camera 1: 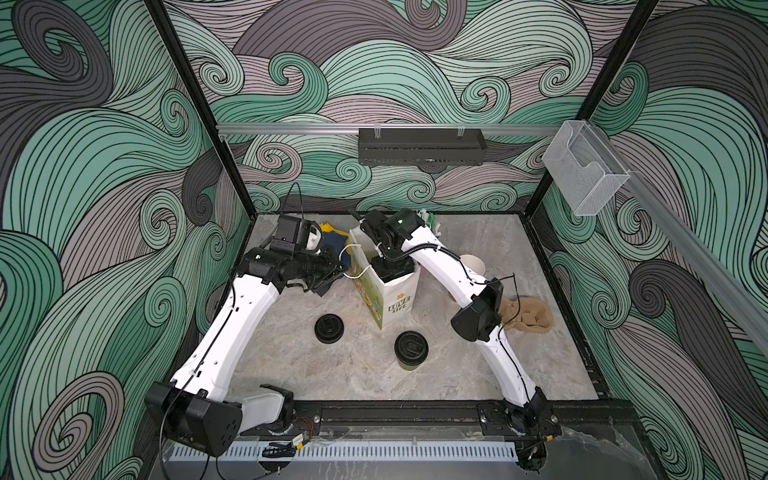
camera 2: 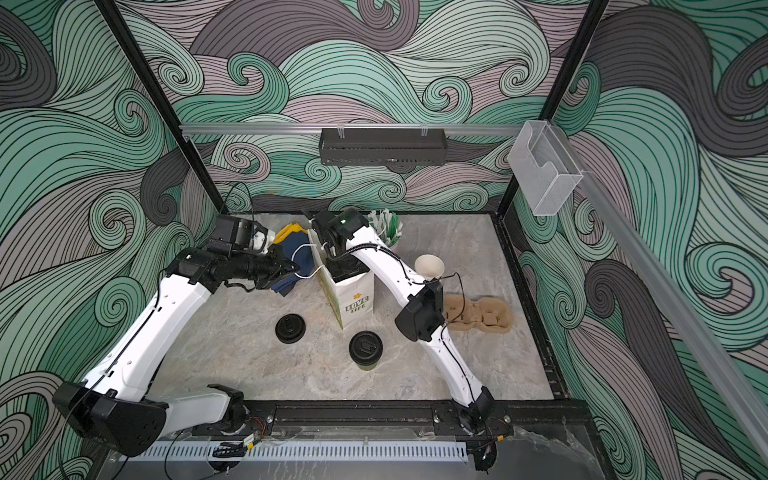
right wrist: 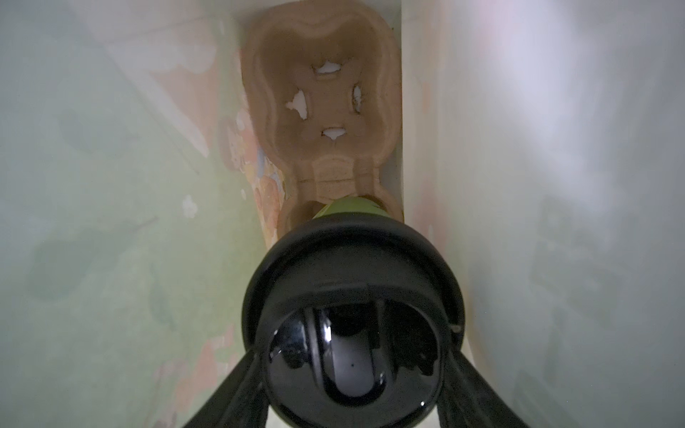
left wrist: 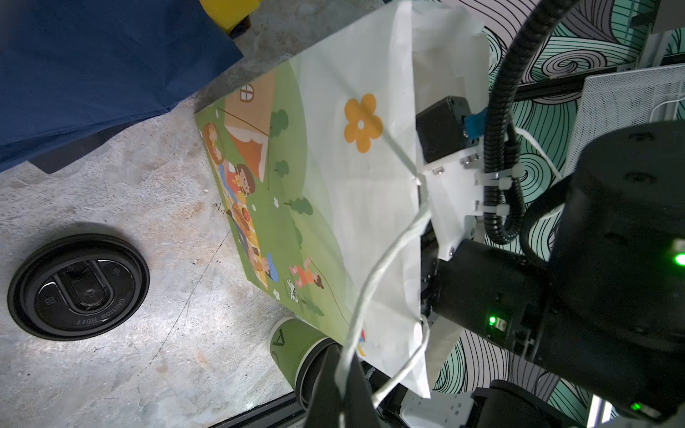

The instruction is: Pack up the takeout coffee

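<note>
**Inspector:** Nearest item?

**Assistant:** A green cup [right wrist: 348, 209] with a black lid, inside the paper bag [camera 1: 399, 303]. Its foot is at the pulp tray [right wrist: 326, 100] on the bag's floor. The right gripper [right wrist: 356, 355] has its fingers spread wide, clasping the lid on both sides.

**Inspector:** The other coffee?

**Assistant:** The second cup [camera 1: 410, 348] stands upright and lidded, just off the bag's near corner.

**Inspector:** Left side?

**Assistant:** The left gripper [camera 1: 340, 272] is beside the bag's mouth, fingers pressed together, pinching the white handle [left wrist: 374, 270]. A loose lid [camera 1: 329, 328] lies near the bag's left face.
</note>
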{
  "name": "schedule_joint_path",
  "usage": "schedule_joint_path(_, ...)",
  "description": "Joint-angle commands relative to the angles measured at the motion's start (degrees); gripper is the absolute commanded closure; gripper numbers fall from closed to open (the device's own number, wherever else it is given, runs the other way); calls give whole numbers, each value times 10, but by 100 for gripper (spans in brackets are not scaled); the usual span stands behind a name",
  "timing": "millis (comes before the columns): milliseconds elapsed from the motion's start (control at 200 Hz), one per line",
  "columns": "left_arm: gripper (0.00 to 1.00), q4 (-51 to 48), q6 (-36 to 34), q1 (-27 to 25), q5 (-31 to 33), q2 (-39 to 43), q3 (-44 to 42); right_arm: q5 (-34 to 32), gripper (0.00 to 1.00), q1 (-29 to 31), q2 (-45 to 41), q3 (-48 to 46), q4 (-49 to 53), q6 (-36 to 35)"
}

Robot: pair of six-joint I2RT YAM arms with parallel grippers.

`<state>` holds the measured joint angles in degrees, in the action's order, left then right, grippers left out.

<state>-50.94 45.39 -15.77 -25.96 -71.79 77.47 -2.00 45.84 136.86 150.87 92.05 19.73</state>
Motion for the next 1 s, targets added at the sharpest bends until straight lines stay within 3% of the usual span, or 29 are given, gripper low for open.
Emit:
schedule_joint_path(0, 96, 5, -2, 4, 5, 4, 1, -10, 52, -1, -5, -26, 61, 2)
schedule_joint_path(660, 96, 6, -1, 2, -18, 0, -4, -1, 52, -1, -83, -62, 110, 34)
schedule_joint_path(995, 96, 5, -3, 2, -17, -1, -6, 12, 52, -1, -55, -52, 110, 21)
